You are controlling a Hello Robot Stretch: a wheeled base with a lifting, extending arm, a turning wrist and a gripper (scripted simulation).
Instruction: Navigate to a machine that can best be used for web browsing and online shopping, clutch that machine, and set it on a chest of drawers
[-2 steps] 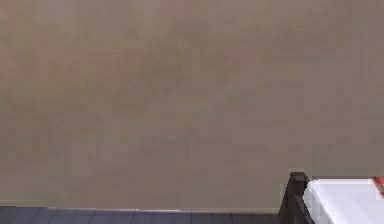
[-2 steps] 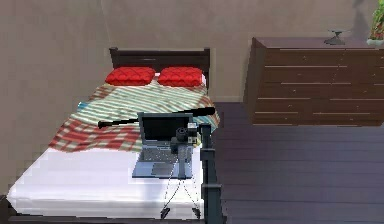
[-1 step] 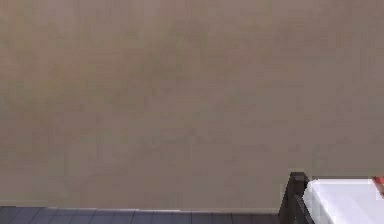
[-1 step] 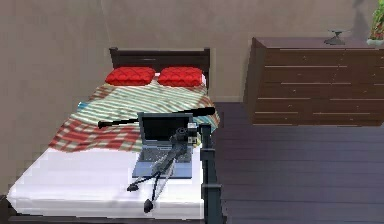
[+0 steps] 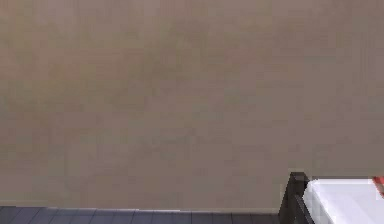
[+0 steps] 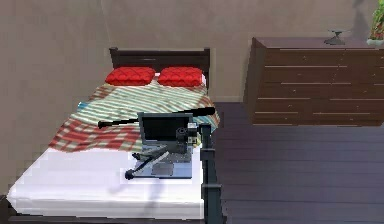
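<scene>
A laptop (image 6: 165, 140) stands with its dark screen upright on the white sheet of a bed (image 6: 60, 185), in the arm side view's middle. The arm (image 6: 207, 185) rises as a dark bar along the bed's right edge. My gripper (image 6: 155, 158) reaches left from its top, over the laptop's grey base. I cannot tell whether it holds anything. A brown chest of drawers (image 6: 310, 85) stands against the wall at the upper right, past the bed.
Two red pillows (image 6: 155, 76) and a striped blanket (image 6: 110, 115) cover the bed's far half, with a long dark rod (image 6: 140, 117) lying across it. A small dark object (image 6: 335, 38) and a plant (image 6: 375, 25) top the chest. Ahead rises a beige wall (image 5: 180, 100), with the bed's corner (image 5: 340, 200) at lower right.
</scene>
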